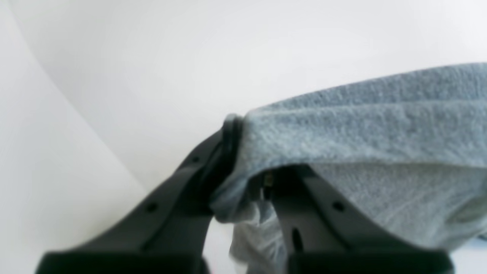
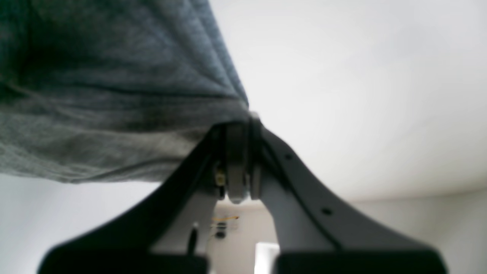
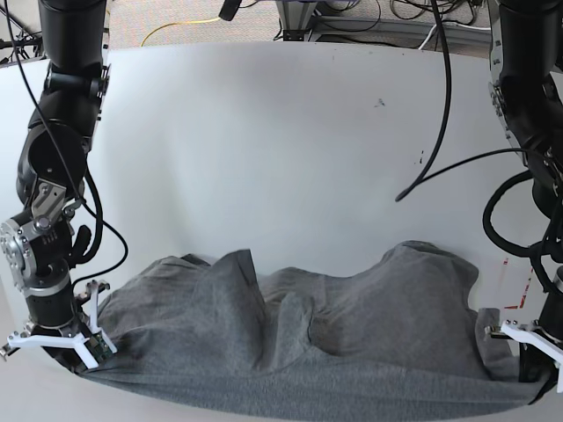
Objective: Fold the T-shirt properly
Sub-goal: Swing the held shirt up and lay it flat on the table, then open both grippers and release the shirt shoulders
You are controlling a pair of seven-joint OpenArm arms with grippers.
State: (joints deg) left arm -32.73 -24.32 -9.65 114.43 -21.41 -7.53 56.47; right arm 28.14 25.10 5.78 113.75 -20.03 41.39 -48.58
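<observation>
The dark heather-grey T-shirt (image 3: 290, 352) is held up in the air above the white table, stretched between my two grippers. My right gripper (image 3: 81, 362), at the left of the base view, is shut on the shirt's left corner. In the right wrist view the fingertips (image 2: 239, 129) pinch the cloth (image 2: 114, 95), which hangs off to the left. My left gripper (image 3: 528, 385), at the right of the base view, is shut on the right corner. In the left wrist view the cloth (image 1: 361, 125) drapes over the gripper (image 1: 243, 152) and hides one fingertip.
The white table (image 3: 264, 132) stretches away behind the shirt. A black cable (image 3: 440, 167) hangs over its right side. Both arms reach in from the table's far side. More cables and floor lie beyond the far edge.
</observation>
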